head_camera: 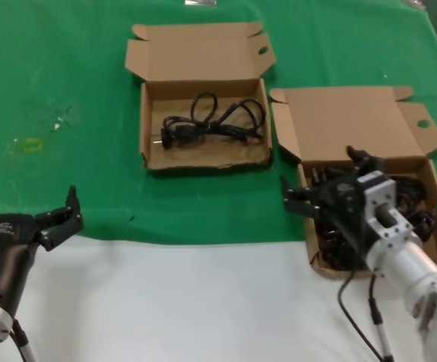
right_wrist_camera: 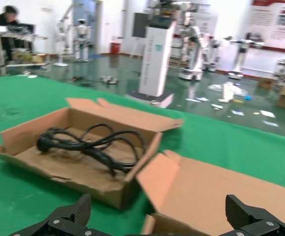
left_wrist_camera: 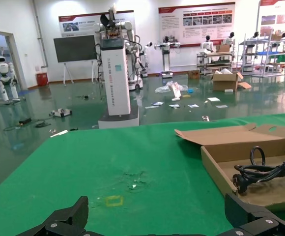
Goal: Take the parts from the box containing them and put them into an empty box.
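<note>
I am holding my right end effector spread wide over the box that is holding the coiled power cords. One cord is lying in the other box on the green tabletop, and my left end effector is idling wide open well off to its left.

A glossy green floor fronts white walls hung with posters.

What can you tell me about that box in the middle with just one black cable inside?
The box is a shallow brown cardboard carton lying on the green cloth, its hinged lid folded back flat, with a round hole in a side flap. One looped black power cord lies on its floor. Neither gripper touches it; the fuller box sits just beside it.
</note>
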